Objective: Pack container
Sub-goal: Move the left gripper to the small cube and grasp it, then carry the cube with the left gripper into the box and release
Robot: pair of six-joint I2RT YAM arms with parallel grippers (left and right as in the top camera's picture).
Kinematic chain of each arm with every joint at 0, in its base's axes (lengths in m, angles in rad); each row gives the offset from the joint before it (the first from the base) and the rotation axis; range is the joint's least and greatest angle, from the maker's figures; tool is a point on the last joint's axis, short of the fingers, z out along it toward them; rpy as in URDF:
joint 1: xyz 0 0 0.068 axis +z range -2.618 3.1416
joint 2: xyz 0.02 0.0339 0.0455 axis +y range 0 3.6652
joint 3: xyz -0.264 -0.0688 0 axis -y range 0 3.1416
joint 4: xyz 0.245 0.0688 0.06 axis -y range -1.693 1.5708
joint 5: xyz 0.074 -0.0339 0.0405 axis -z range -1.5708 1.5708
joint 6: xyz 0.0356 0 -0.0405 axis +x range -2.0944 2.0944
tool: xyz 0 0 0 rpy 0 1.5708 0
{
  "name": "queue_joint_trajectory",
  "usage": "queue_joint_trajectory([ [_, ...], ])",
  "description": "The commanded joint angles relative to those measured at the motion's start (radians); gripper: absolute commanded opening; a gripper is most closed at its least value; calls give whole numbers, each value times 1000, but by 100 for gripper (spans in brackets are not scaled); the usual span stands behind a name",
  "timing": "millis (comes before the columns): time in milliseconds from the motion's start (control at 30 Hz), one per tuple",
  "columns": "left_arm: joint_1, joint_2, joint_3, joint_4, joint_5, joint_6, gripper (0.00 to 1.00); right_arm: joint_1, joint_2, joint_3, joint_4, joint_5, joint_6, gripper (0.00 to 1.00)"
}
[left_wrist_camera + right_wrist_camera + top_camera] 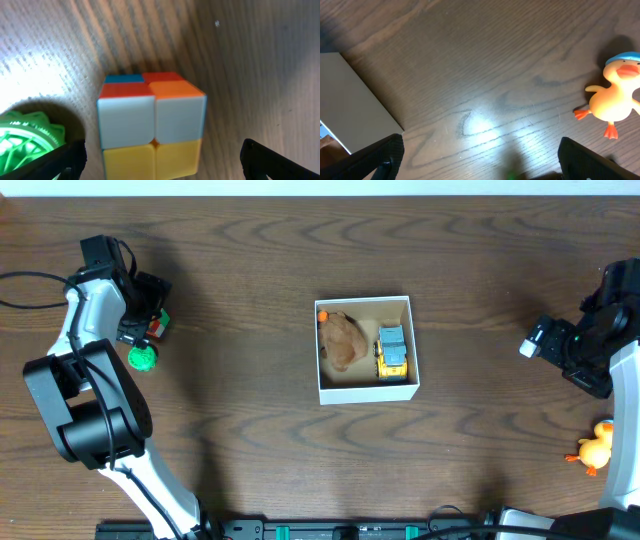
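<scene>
Cube [365, 392] between jaws, well apart

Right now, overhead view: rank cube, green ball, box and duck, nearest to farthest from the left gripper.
1. Cube, far left.
2. Green ball, just beside the cube.
3. Box, table centre.
4. Duck, far right edge.

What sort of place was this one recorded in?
Likely a robot lab or test bench: a left arm and right arm flank a dark wood-grain table holding a white container and loose toys such as a rubber duck.
</scene>
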Motion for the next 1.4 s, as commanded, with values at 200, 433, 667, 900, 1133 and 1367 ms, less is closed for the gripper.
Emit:
queue_joint_trajectory([
  [200,3,66,27,11,-23,-15,98,-4,1,-6,-1,-3,-20,99],
  [433,4,68,27,26,-31,-14,98,-4,1,-6,-2,-3,-21,99],
  [667,3,68,27,23,-31,-14,82,-4,1,-6,-4,-3,-24,99],
  [900,3,68,27,12,-31,-14,77,-4,1,-6,-3,-3,-24,99],
  [1133,3,68,27,11,-31,-14,50,-4,1,-6,0,-3,-24,99],
  [1367,3,67,27,-2,-30,-14,45,-4,1,-6,0,-3,-24,99],
])
